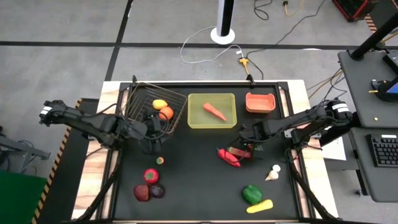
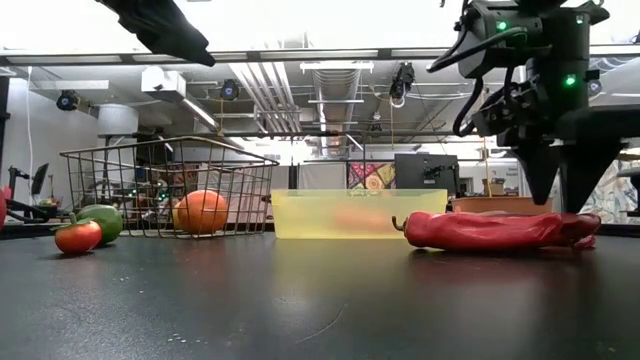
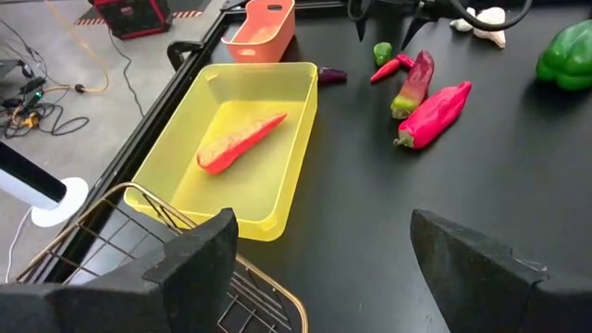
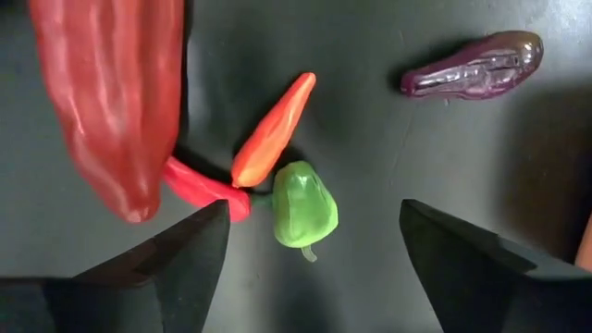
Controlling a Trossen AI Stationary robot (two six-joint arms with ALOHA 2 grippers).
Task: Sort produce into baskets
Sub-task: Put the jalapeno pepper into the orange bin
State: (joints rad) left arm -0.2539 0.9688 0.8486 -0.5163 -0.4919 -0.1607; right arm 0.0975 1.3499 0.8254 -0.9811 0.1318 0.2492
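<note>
A: Right tool (image 4: 310, 245) hangs straight above a cluster of small peppers on the black counter (image 1: 199, 186), fingers apart, nothing between them. Directly under it: a small green bell-shaped pepper (image 4: 303, 205), touching a slim orange-red chili (image 4: 273, 131) and a thin red chili (image 4: 202, 188).

B: And the big one?

A: Large glossy red pepper (image 4: 111, 102) lies just beside those three. A dark purple eggplant-like piece (image 4: 472, 65) sits apart from them.

B: Left tool?

A: Left tool (image 3: 319, 254) hovers by the corner of the dark wire-mesh basket (image 1: 142, 99), fingers spread, empty. The translucent yellow-green plastic tray (image 1: 194, 121) holds one orange carrot (image 1: 214, 111); the salmon-red plastic bin (image 1: 260, 102) is beyond it.

B: Advice for the pick?

A: My reading: it's going for the green one. The neighbours crowd it, so centre the fingers across its narrow width and come down square. Otherwise a fingertip likely lands on the orange-red chili and drags it along. Close gently; glossy plastic may squirt out.
</note>
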